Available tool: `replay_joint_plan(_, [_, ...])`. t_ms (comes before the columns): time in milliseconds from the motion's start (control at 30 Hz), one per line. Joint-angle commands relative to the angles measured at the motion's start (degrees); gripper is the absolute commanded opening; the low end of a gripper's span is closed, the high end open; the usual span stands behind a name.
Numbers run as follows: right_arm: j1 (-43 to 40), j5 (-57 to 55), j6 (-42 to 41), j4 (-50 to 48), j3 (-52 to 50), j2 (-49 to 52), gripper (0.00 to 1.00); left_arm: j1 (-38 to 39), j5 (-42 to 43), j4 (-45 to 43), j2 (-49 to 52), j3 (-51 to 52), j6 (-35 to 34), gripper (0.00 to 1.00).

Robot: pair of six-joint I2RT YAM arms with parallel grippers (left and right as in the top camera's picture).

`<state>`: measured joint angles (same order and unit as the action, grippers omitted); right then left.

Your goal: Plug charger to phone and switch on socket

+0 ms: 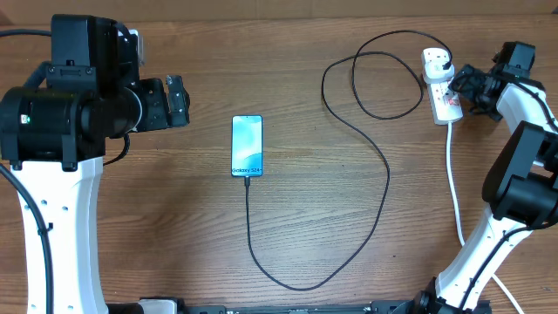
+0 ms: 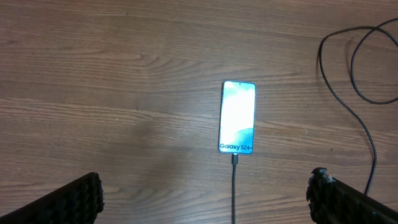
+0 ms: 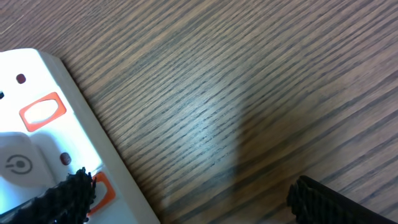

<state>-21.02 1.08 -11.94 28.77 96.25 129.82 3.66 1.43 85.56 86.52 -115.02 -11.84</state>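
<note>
Starting with the big brown counter (image 1: 174, 244). Seeing the left claw (image 1: 181, 102) hanging near the far left corner, gaping wide and holding nothing. Seeing the right claw (image 1: 460, 89) reaching over the socket (image 1: 446, 106) near the far right corner, also spread wide and gripping nothing, with one finger (image 3: 62, 196) hovering right by a red switch (image 3: 103, 190). Finding the phone (image 1: 247, 146) lying flat around the middle of the counter, screen glowing blue. Following the charger (image 1: 384, 174) looping away from the socket, running down toward the near edge and curling back up to the phone. Spotting its little tip (image 2: 235, 159) sitting in the phone's near end, so counting the plugging-in as done. Probably leaving only the switch to press. Not managing to tell on from off there.
</note>
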Motion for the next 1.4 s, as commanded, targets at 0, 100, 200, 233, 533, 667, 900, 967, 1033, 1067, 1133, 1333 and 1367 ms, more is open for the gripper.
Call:
replay_joint_plan(0, [0.39,2.25,1.84,1.49,0.48,1.97,1.0,-0.26,-0.55,-0.11,0.35,-0.61,0.24,1.0])
replay_joint_plan(100, [0.44,2.25,2.01,1.79,0.48,1.97,1.0,-0.26,-0.55,-0.11,0.37,-0.61,0.24,1.0])
replay_joint_plan(200, [0.44,2.27,2.01,2.27,0.48,1.99,1.0,-0.26,-0.55,-0.11,0.37,-0.61,0.24,0.99])
replay_joint_plan(233, [0.44,2.25,2.01,2.45,0.48,1.99,1.0,-0.26,-0.52,-0.11,0.35,-0.59,0.24,0.99])
replay_joint_plan(533, [0.59,3.13,2.25,3.23,0.48,1.99,1.0,-0.26,-0.55,-0.11,0.37,-0.61,0.24,0.99])
replay_joint_plan(667, [1.22,3.15,2.93,3.26,0.48,1.99,1.0,-0.26,-0.52,-0.11,0.37,-0.61,0.24,1.0])
replay_joint_plan(900, [2.64,3.08,3.52,2.82,0.48,1.99,1.0,-0.26,-0.52,-0.11,0.37,-0.61,0.24,0.99])
replay_joint_plan(967, [2.86,3.08,3.52,2.73,0.48,1.99,1.0,-0.26,-0.52,-0.11,0.35,-0.61,0.24,1.0])
replay_joint_plan(1033, [2.97,3.08,3.54,2.71,0.48,1.99,1.0,-0.26,-0.55,-0.11,0.37,-0.61,0.24,1.0])
replay_joint_plan(1067, [2.97,3.08,3.54,2.71,0.48,1.99,1.0,-0.26,-0.55,-0.11,0.37,-0.61,0.24,1.0])
replay_joint_plan(1133, [2.97,3.08,3.54,2.73,0.48,1.99,1.0,-0.26,-0.55,-0.11,0.37,-0.61,0.24,0.99])
replay_joint_plan(1333, [2.97,3.08,3.54,3.17,0.48,1.99,1.0,-0.26,-0.52,-0.11,0.37,-0.61,0.24,1.0])
replay_joint_plan(1367, [2.97,3.04,3.54,3.26,0.48,1.99,1.0,-0.26,-0.55,-0.11,0.35,-0.61,0.24,1.0])
